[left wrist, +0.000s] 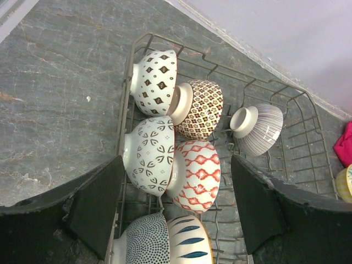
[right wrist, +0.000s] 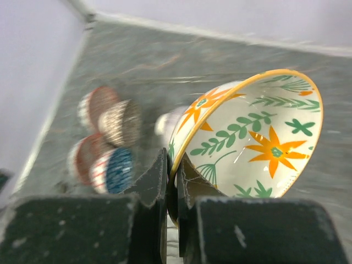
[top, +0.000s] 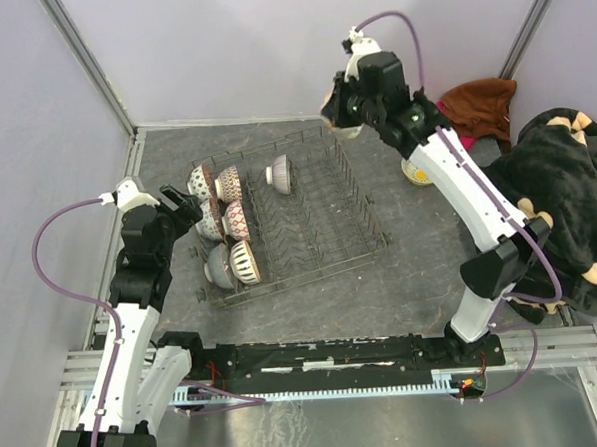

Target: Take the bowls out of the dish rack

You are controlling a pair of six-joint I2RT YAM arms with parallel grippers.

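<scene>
The right end effector [right wrist: 173, 170] pinches the floral bowl [right wrist: 253, 137] by its rim, a thin grip. Carry it level and lower it gently onto the worktop [top: 422, 277] below. The left end effector [left wrist: 176, 206] gapes wide, with racked bowls [left wrist: 148, 157] directly beneath.

6 bowls [top: 236, 219] crowd the dish rack's [top: 328, 222] 9 o'clock side; 1 striped bowl [top: 279, 173] stands alone at 12 o'clock. Its 3 o'clock half shows bare upright tines. Bare counter [top: 403, 298] lies at 6 o'clock; a black blanket [top: 567, 189] and yellow bowl [top: 416, 173] crowd 3 o'clock.
</scene>
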